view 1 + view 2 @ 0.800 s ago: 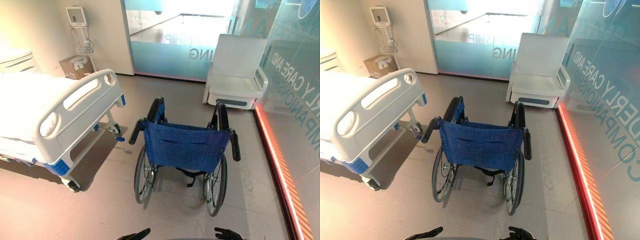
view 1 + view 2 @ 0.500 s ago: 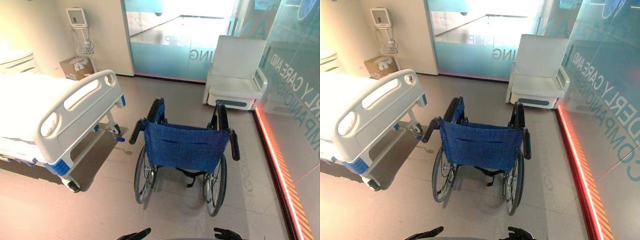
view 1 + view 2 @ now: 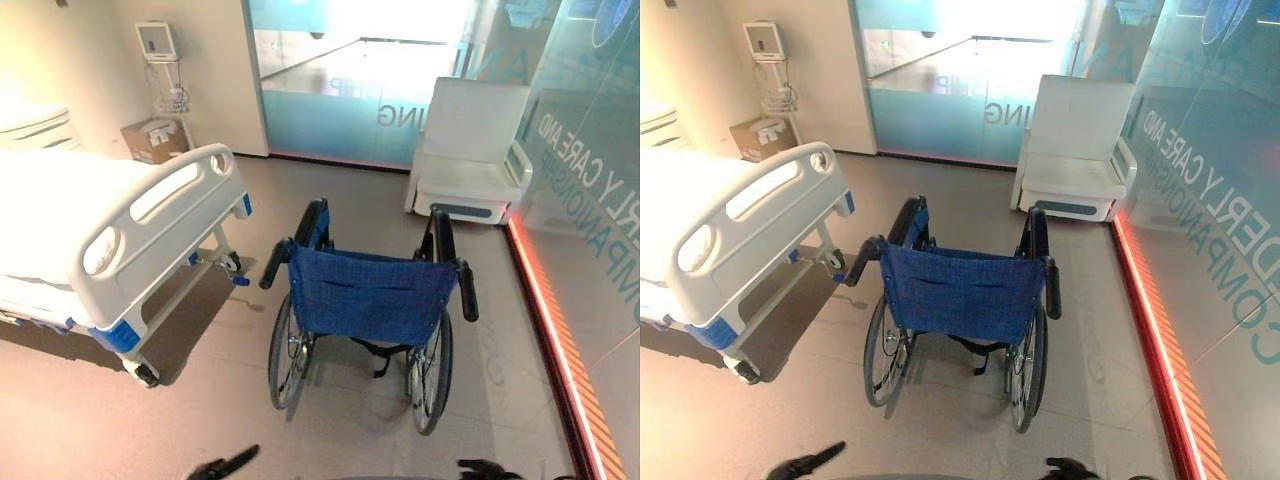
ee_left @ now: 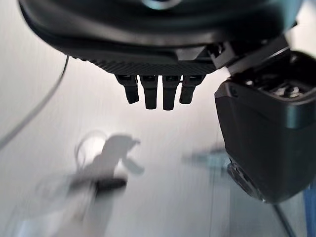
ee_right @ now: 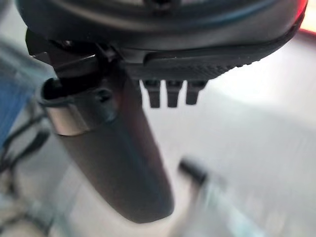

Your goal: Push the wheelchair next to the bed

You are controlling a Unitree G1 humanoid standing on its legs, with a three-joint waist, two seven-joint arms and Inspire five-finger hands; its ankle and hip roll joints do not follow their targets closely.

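**Q:** Facing which way does the wheelchair (image 3: 365, 300) stand, and where?

**A:** Its blue backrest (image 3: 370, 296) faces me, and its two black push handles (image 3: 467, 291) point back toward me with nothing on them. It stands on the tiled floor (image 3: 200, 400) in the middle of the room, its large wheels (image 3: 285, 352) resting on the tiles. The bed (image 3: 110, 225) lies to my left, its white footboard (image 3: 165, 215) with blue corner pieces turned toward the wheelchair. A gap of bare floor separates the two; they do not touch.

**Q:** And your hands?

**A:** My left robot hand (image 3: 228, 465) shows low at the near edge of the head view, well short of the wheelchair. In its wrist view the fingers (image 4: 153, 92) hang straight in a row, apart from the thumb and holding nothing. My right robot hand (image 3: 487, 468) sits at the same near edge, on the other side. Its wrist view shows the fingers (image 5: 170, 94) extended, the thumb standing clear of them, and nothing between them.

**Q:** What else is in the room?

**A:** A white armchair (image 3: 470, 150) stands against the glass wall (image 3: 585, 200) beyond the wheelchair. A cardboard box (image 3: 152, 138) sits on the floor near the far corner, beside a monitor on a stand.
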